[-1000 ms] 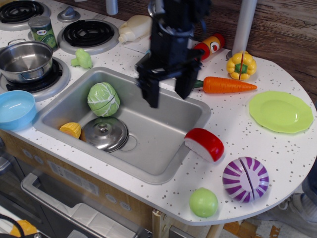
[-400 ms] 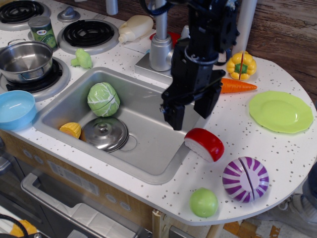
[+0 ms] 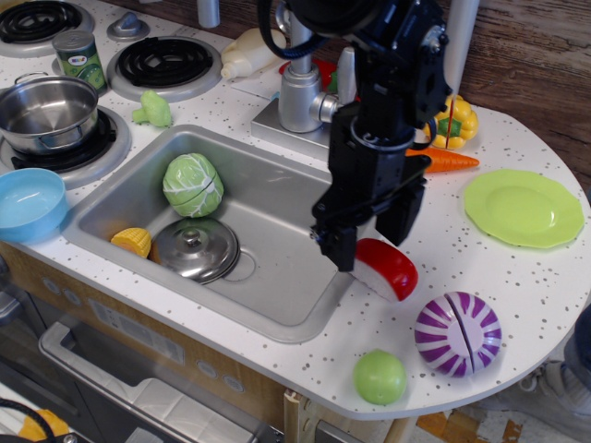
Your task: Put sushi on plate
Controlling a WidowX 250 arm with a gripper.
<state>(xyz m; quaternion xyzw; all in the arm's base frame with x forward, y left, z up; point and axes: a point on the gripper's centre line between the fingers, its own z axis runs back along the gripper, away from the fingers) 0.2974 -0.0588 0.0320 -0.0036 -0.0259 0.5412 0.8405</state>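
Note:
The sushi [image 3: 390,269], a red-topped block on a white base, lies on the counter just right of the sink. My gripper [image 3: 371,234] is open and empty, its two black fingers pointing down right over the sushi's near-left end and hiding part of it. I cannot tell whether the fingers touch it. The light-green plate [image 3: 524,208] lies flat at the right side of the counter, apart from the sushi and empty.
A purple-and-white striped ball [image 3: 458,333] and a green ball [image 3: 379,377] lie near the front edge. A carrot [image 3: 441,161] and a yellow pepper [image 3: 460,120] lie behind the arm. The sink [image 3: 277,268] holds a cabbage [image 3: 193,185], a lid [image 3: 195,249] and corn [image 3: 132,242]. A blue bowl [image 3: 30,203] is at the left.
My gripper has moved from over the sink to the right and toward the front, and now hangs lower, right over the sushi. The sushi and plate have not moved.

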